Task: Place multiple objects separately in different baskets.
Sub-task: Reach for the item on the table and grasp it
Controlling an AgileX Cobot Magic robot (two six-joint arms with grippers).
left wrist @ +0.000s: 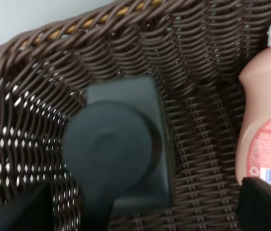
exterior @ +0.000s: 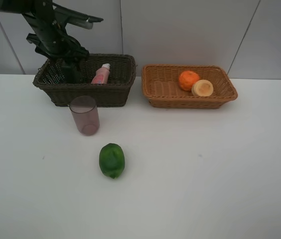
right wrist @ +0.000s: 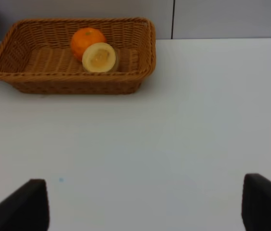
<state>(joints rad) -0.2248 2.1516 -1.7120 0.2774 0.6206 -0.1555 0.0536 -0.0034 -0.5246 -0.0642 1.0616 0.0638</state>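
Jaws apart on both: left gripper (left wrist: 140,209) over pump bottle (left wrist: 109,149) beside pink bottle (left wrist: 263,120), right gripper (right wrist: 142,204) over table (right wrist: 174,134).

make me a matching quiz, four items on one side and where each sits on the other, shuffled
Things: 1 orange; 2 pink bottle; 3 mauve cup; 4 green fruit.
Places: A upright on the table before the dark basket; B in the tan basket; C lying on the table, apart from both baskets; D in the dark basket.
Pairs: 1-B, 2-D, 3-A, 4-C.
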